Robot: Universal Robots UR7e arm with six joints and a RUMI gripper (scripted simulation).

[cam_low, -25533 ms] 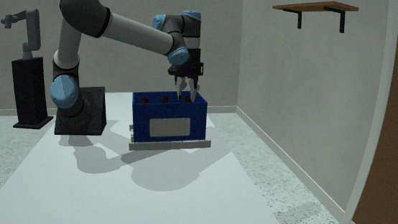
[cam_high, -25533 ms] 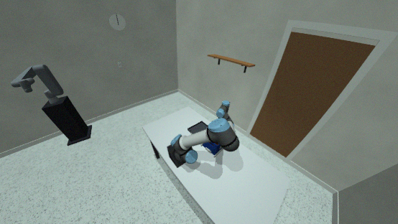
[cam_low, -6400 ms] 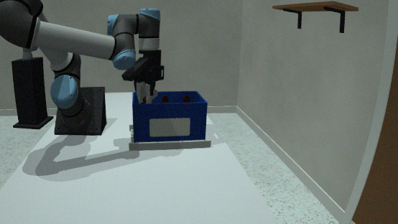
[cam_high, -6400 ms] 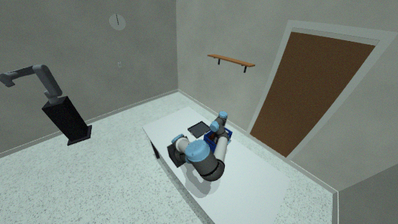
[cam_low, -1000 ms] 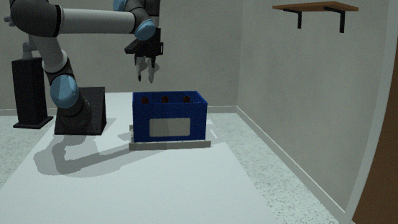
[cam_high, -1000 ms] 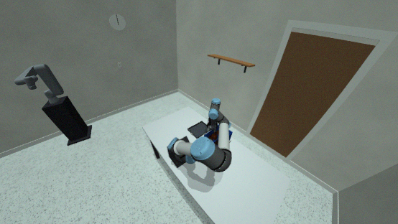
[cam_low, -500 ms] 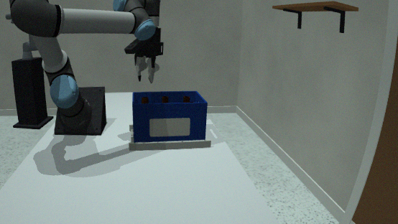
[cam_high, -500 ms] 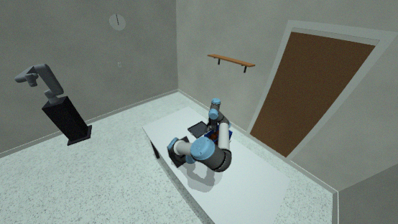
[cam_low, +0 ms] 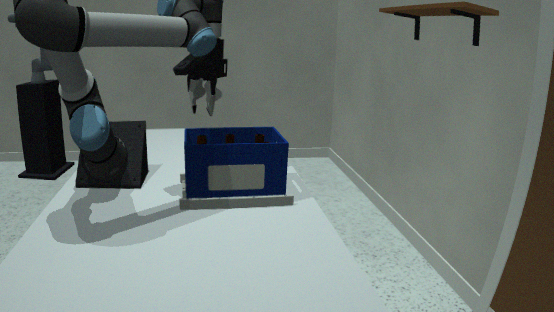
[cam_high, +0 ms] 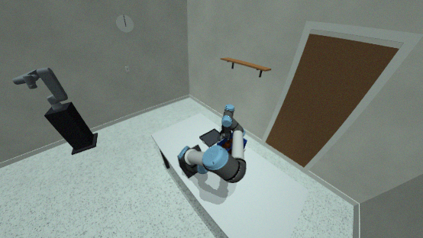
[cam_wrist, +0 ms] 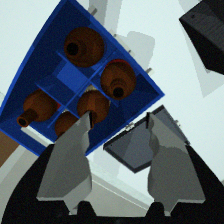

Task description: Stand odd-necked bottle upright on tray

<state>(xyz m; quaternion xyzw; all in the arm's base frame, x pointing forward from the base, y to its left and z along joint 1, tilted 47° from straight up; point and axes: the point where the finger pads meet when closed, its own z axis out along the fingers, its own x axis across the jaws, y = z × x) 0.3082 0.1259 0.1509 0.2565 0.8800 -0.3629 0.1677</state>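
A blue crate [cam_low: 236,161] stands on the white table and holds several brown bottles; three bottle tops [cam_low: 230,138] show over its rim. In the wrist view the crate [cam_wrist: 75,82] lies below me with brown bottles [cam_wrist: 84,46] in its compartments. A dark grey tray [cam_wrist: 145,140] lies flat beside the crate; it also shows in the top view [cam_high: 211,136]. My gripper [cam_low: 202,106] hangs well above the crate's left end. Its fingers stand partly open with nothing between them, over the crate's edge and the tray.
The arm's black base block [cam_low: 117,155] stands on the table left of the crate. A second grey arm on a black pedestal [cam_high: 70,127] stands on the floor. A wooden shelf [cam_low: 440,10] hangs on the right wall. A pale strip [cam_low: 236,202] lies under the crate's front.
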